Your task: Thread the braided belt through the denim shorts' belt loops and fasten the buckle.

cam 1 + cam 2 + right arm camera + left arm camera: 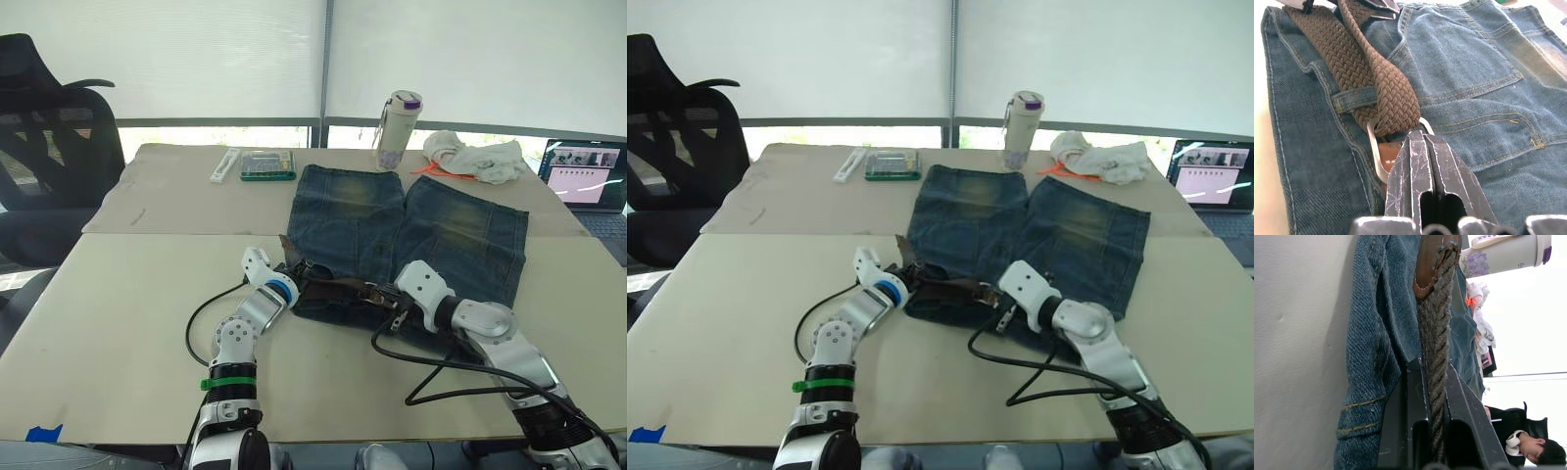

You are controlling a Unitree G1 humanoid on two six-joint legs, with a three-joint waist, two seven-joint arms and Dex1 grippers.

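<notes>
While the denim shorts (pixel 407 240) lie flat on the table (pixel 118 304), waistband toward me and legs pointing to the far side, I read the braided belt (pixel 338 287) running left to right along that near waistband. Left gripper (pixel 296 270) sits at the left end of the waistband; in the left wrist view both fingers (pixel 1413 431) press against the braided strap, so it is clamped on the belt, whose leather tip (pixel 1432 262) stands beyond the fingertips. Right gripper (pixel 392 294) is at the middle of the waistband. In the right wrist view its fingertips (pixel 1422 147) are pressed together at the buckle (pixel 1375 147), where the strap folds back through the silver frame; whether metal is actually pinched between them, I cannot tell. One belt loop (pixel 1352 99) crosses the strap just beyond the buckle. Far side of table: bottle (pixel 397 127), white cloth (pixel 475 157), green box (pixel 267 164). Laptop (pixel 585 176) at far right.
</notes>
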